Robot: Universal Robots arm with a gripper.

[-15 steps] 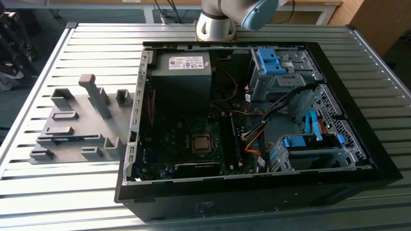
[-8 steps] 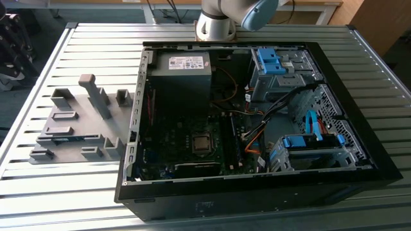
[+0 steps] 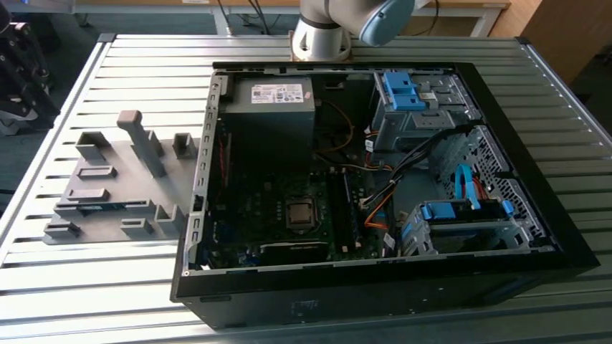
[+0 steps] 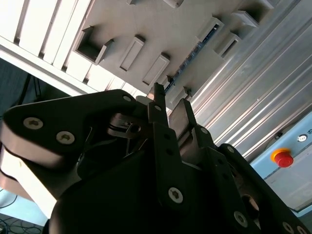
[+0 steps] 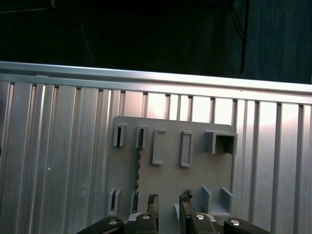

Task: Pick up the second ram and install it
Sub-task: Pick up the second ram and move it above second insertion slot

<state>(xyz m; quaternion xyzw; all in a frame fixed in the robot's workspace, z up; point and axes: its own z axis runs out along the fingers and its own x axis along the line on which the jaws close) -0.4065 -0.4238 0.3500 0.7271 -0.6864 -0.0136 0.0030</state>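
The black two-finger gripper [image 5: 168, 204] hangs over a flat grey plastic tray [image 5: 168, 178], fingers apart, holding nothing. The second ram [image 5: 138, 165], a long thin dark-green board, seems to stand on edge in that tray, on the exterior view's left of the open black computer case [image 3: 402, 290].

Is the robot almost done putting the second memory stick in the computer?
Not yet. The second ram stands on edge in the grey holder, so nothing looks done. The gripper, open and empty, hovers over the holder near the ram. Picking it up and fitting it into the computer case are left.
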